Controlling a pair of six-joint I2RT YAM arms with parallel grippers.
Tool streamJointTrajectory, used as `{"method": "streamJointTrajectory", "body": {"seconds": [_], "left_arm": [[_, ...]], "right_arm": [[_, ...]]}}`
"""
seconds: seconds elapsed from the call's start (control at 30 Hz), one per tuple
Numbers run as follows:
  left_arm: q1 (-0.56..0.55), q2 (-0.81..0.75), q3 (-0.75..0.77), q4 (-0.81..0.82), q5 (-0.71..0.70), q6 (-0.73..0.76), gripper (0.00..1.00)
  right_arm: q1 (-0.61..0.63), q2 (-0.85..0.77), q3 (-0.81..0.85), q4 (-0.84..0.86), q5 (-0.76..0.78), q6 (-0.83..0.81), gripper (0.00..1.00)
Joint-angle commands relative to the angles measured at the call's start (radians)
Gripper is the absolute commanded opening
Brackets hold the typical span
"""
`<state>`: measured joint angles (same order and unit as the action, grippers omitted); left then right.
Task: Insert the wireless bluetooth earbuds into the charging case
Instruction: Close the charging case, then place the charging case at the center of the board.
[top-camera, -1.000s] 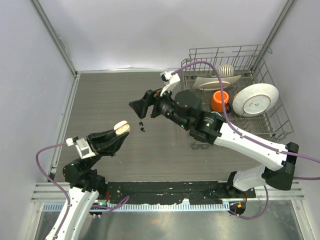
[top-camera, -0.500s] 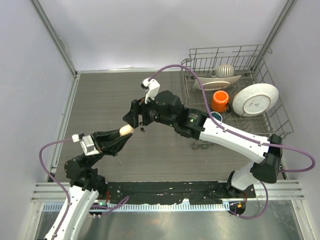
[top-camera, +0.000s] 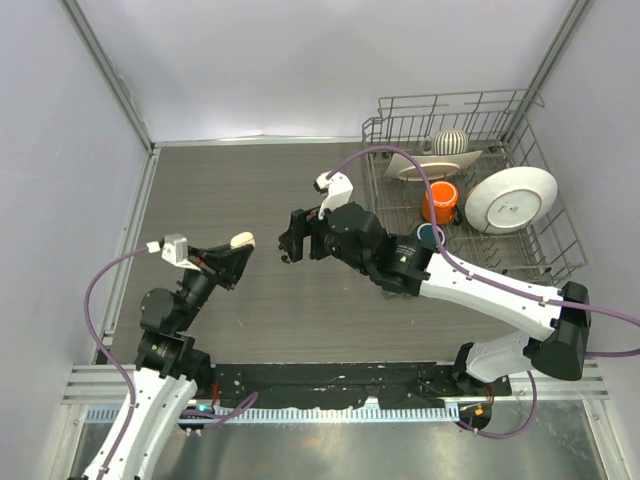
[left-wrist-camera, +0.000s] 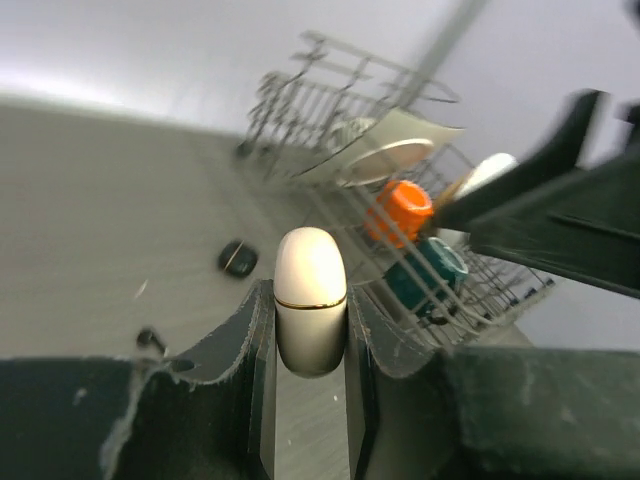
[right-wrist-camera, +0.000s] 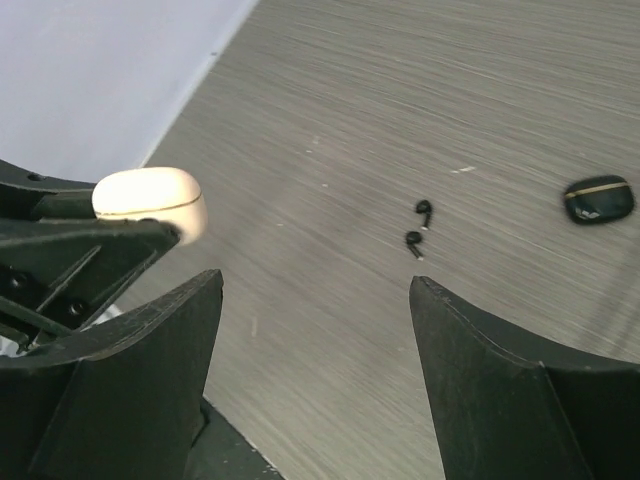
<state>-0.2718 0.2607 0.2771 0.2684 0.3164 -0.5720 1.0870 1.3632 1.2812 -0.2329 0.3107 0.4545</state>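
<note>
While the two black earbuds (right-wrist-camera: 424, 209) lie side by side on the table (right-wrist-camera: 400, 90), a shut black case (right-wrist-camera: 598, 198) rests apart at their 3 o'clock. At their 9 o'clock the left gripper (left-wrist-camera: 308, 300) pinches a cream case (right-wrist-camera: 150, 203), lid shut, clear of the table. Above them the right gripper (right-wrist-camera: 315, 282) hangs with fingers spread wide. In the overhead view a dish rack (top-camera: 455, 98) with plates (top-camera: 510, 198) and mugs (top-camera: 440, 202) stands at 2 o'clock.

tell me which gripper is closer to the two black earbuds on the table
Right. The right gripper hovers open high over the black earbuds. The left gripper, shut on the white case, is held farther off to their left.
</note>
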Motion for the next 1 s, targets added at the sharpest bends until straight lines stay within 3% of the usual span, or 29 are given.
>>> {"method": "streamJointTrajectory", "body": {"seconds": [0.0, 0.1, 0.27, 0.4, 0.7, 0.97], "left_arm": [[0.003, 0.112, 0.024, -0.317, -0.227, -0.185, 0.00], [0.002, 0.194, -0.047, -0.227, -0.160, -0.309, 0.00], [0.016, 0.253, -0.138, -0.173, -0.171, -0.416, 0.02], [0.060, 0.310, -0.148, -0.190, -0.139, -0.390, 0.07], [0.216, 0.554, -0.153, -0.078, 0.107, -0.341, 0.21], [0.250, 0.669, -0.095, -0.089, 0.130, -0.264, 0.35]], "right_arm": [[-0.032, -0.029, -0.019, -0.002, 0.076, 0.018, 0.81], [-0.039, -0.013, -0.022, -0.005, 0.048, 0.016, 0.81], [-0.070, 0.025, -0.028, -0.009, 0.021, 0.023, 0.81], [-0.130, 0.079, 0.004, -0.051, -0.086, 0.044, 0.81], [-0.187, 0.165, 0.036, -0.066, -0.202, 0.046, 0.81], [-0.216, 0.257, 0.081, -0.097, -0.216, 0.047, 0.82]]}}
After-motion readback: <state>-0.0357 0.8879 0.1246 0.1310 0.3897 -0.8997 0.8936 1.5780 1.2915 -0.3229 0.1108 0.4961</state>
